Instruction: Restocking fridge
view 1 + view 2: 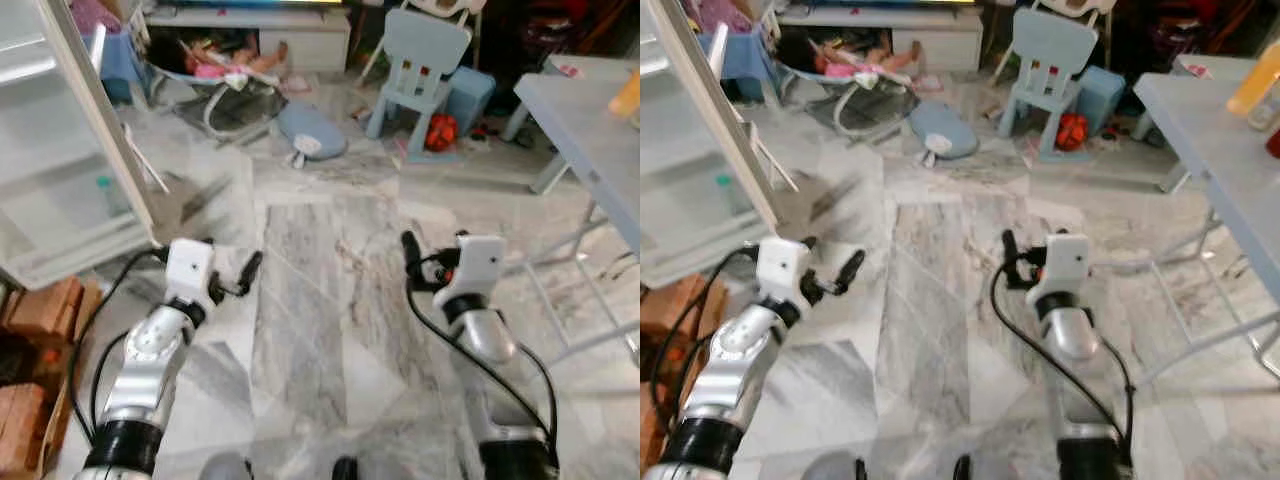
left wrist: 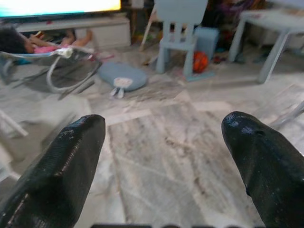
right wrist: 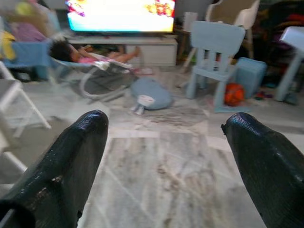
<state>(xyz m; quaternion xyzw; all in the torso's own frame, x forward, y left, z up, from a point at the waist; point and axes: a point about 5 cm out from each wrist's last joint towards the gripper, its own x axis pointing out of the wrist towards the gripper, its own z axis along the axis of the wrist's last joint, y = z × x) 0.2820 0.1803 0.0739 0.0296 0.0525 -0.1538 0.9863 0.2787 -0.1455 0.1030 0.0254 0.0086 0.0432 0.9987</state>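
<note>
The open fridge door (image 1: 95, 130) stands at my left, its white shelves facing me. A small teal-capped bottle (image 1: 107, 190) sits in one of those shelves. On the grey table (image 1: 590, 130) at the right stands an orange bottle (image 1: 1256, 78). Both arms are held out low over the marble floor. My left gripper (image 2: 164, 156) is open with nothing between its fingers (image 1: 249, 269), just right of the door's lower corner. My right gripper (image 3: 166, 156) is open too and holds nothing; its fingers (image 1: 408, 247) point forward, left of the table.
Ahead lie a blue cushion (image 1: 311, 131), a baby bouncer with a small child, a pale blue child's chair (image 1: 422, 62) and an orange ball (image 1: 441, 131). Brown boxes (image 1: 40, 310) sit low at my left. The table's legs (image 1: 560, 300) reach down at right.
</note>
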